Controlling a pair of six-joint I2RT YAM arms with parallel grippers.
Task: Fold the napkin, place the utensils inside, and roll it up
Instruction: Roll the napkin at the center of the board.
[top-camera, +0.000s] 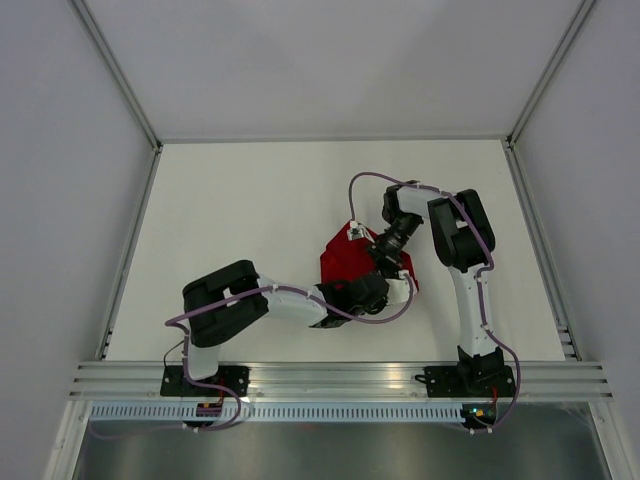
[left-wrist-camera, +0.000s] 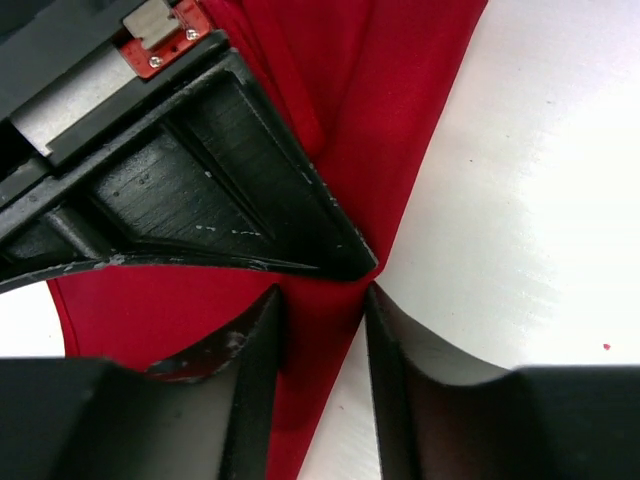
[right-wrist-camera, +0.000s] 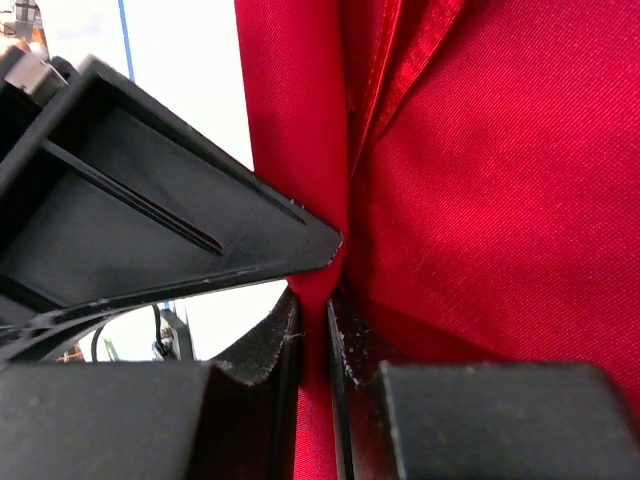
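The red napkin (top-camera: 343, 262) lies bunched on the white table, right of centre. My right gripper (top-camera: 388, 260) reaches down onto its near edge and is shut on a thin fold of the napkin (right-wrist-camera: 500, 200); in the right wrist view my right gripper (right-wrist-camera: 312, 305) has red cloth pinched between its fingers. My left gripper (top-camera: 393, 286) meets it from the near side. In the left wrist view my left gripper (left-wrist-camera: 322, 300) is open, its fingers either side of the napkin's (left-wrist-camera: 350, 120) edge, tip to tip with the right gripper's finger (left-wrist-camera: 230, 180). No utensils are in view.
The white table (top-camera: 250, 220) is bounded by grey walls on the left, right and back, with an aluminium rail (top-camera: 330, 375) along the near edge. The left arm's elbow (top-camera: 225, 295) rests low at the near left.
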